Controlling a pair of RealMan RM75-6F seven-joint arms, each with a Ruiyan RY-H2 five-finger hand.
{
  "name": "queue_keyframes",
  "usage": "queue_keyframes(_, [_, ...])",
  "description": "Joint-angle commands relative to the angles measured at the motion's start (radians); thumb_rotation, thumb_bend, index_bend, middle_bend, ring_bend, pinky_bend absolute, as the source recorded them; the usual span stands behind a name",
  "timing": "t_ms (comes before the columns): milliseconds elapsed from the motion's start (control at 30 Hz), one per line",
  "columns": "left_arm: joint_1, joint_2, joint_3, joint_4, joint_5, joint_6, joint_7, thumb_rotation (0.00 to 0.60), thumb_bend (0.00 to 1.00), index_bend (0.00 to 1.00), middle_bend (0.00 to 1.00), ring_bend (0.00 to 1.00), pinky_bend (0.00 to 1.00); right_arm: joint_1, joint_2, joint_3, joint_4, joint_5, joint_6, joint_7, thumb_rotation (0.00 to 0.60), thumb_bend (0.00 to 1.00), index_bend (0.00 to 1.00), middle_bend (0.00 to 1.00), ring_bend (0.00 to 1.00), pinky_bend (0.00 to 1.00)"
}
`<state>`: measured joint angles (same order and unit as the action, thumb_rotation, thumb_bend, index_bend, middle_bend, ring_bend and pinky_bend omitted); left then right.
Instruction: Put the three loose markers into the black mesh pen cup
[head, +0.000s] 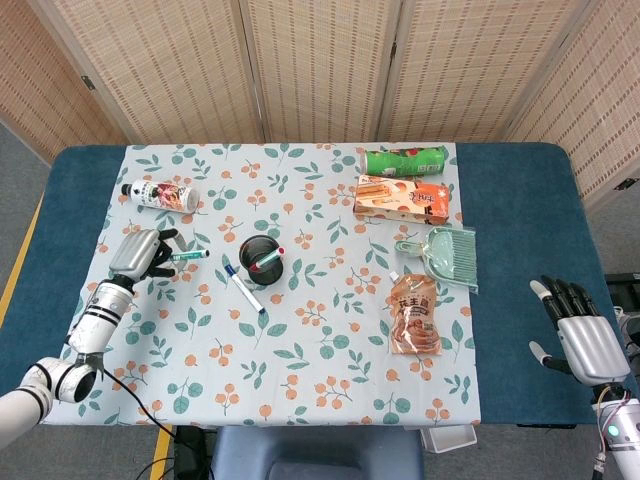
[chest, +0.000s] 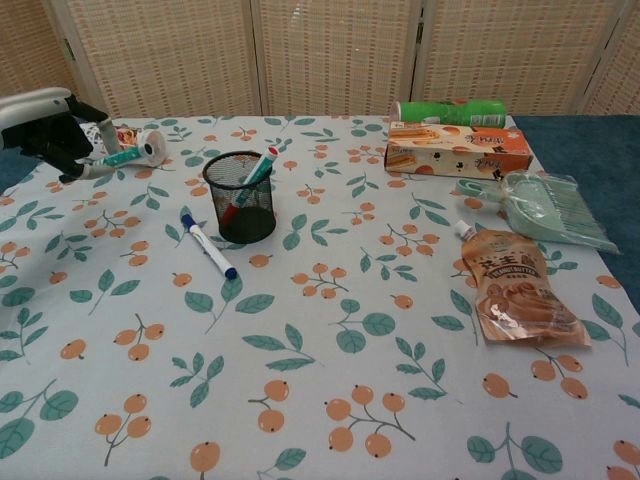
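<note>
Right hand sits nearest, off the tablecloth's right edge over the blue table, fingers spread, holding nothing; only the head view shows it. Well to its left lie the peanut butter pouch and the green dustpan.

Left hand is raised above the cloth with the green marker pinched in its fingers, tip pointing toward the black mesh pen cup. The chest view shows that marker clear of the table; the head view cannot confirm the height.

Blue marker lies flat between that hand and the cup, nearer the cup. Red-capped marker stands tilted inside the cup.

Beyond the left hand lies a white bottle; in the chest view the hand hides most of it.
</note>
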<state>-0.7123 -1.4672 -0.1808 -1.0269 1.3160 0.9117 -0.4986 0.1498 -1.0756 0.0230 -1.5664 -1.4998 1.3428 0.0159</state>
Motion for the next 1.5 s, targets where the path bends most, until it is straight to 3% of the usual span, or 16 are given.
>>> queue_keyframes(33, [0.098,0.238,-0.21,-0.465,-0.297,0.102,0.029,0.6,0.4,0.56,1.0,0.99,0.99,0.004,-0.001,-0.001,0.002,-0.004,-0.004,0.004,0.6,0.28,0.05,0.0,0.0,0.0])
queue_keyframes(167, [0.109,0.253,-0.264,-0.645,-0.426,0.161,0.1,0.6,0.4,0.56,1.0,0.99,0.99,0.009,-0.001,-0.002,0.005,-0.013,-0.008,0.013,0.6,0.28,0.05,0.0,0.0,0.0])
queue_keyframes(333, [0.064,0.19,-0.303,-0.705,-0.525,0.144,0.119,0.6,0.4,0.56,1.0,0.99,0.99,0.01,0.003,-0.006,0.009,-0.027,-0.004,0.033,0.6,0.28,0.05,0.0,0.0,0.0])
queue_keyframes(600, [-0.038,0.034,-0.31,-0.579,-0.563,0.032,0.106,0.6,0.4,0.57,1.0,0.99,0.99,0.006,0.017,-0.008,0.025,-0.028,0.001,0.082,0.6,0.28,0.05,0.0,0.0,0.0])
queue_keyframes(867, [-0.099,-0.099,-0.302,-0.415,-0.531,-0.017,0.093,0.6,0.4,0.57,1.0,0.99,0.99,-0.007,0.029,-0.009,0.031,-0.036,0.026,0.117,0.6,0.28,0.05,0.0,0.0,0.0])
queue_keyframes(1500, [-0.172,-0.255,-0.329,-0.206,-0.515,-0.085,0.081,0.6,0.4,0.57,1.0,0.99,0.99,-0.019,0.039,-0.003,0.038,-0.036,0.052,0.144,0.6,0.28,0.05,0.0,0.0,0.0])
